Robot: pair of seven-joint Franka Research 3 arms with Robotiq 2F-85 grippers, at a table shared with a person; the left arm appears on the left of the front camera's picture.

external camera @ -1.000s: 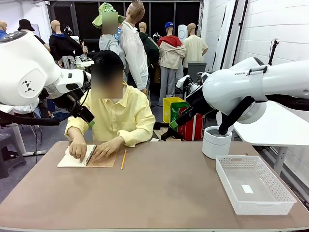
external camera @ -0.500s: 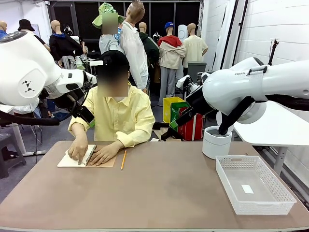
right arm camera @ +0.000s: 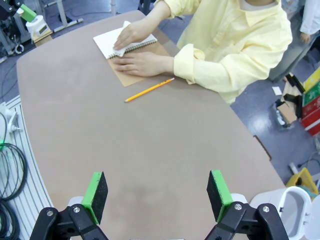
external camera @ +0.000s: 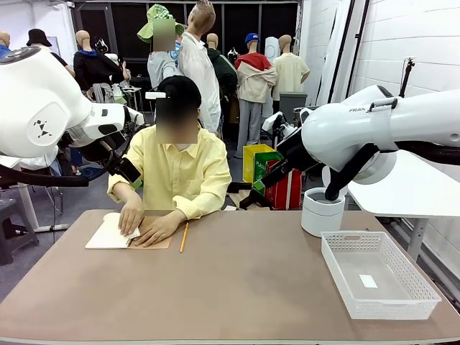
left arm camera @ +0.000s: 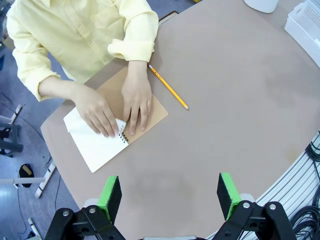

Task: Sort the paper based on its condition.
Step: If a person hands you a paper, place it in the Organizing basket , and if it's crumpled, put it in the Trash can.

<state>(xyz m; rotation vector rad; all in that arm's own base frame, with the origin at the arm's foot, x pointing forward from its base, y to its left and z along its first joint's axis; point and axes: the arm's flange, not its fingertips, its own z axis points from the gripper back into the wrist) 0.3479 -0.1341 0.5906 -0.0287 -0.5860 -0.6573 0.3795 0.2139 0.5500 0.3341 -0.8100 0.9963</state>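
Step in hand, by my reading: supply. The paper (left arm camera: pixel 95 149) lies in the spiral notebook (left arm camera: pixel 158 107) at the surface's far left corner, under the person's hand (left arm camera: pixel 100 116), with one edge raised. The left tool (left arm camera: pixel 169 196) and right tool (right arm camera: pixel 157 196) hang spread and empty, well apart from it. The next move calls for a freed sheet, then a check for creases. The front view adds the white basket (external camera: pixel 381 310); the wrist views show the pads.

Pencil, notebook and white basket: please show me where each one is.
pencil (left arm camera: pixel 168 87), left wrist view, middle of its yellow shaft.
notebook (left arm camera: pixel 97 149), left wrist view, bare white page.
white basket (external camera: pixel 395 307), front view, near wall.
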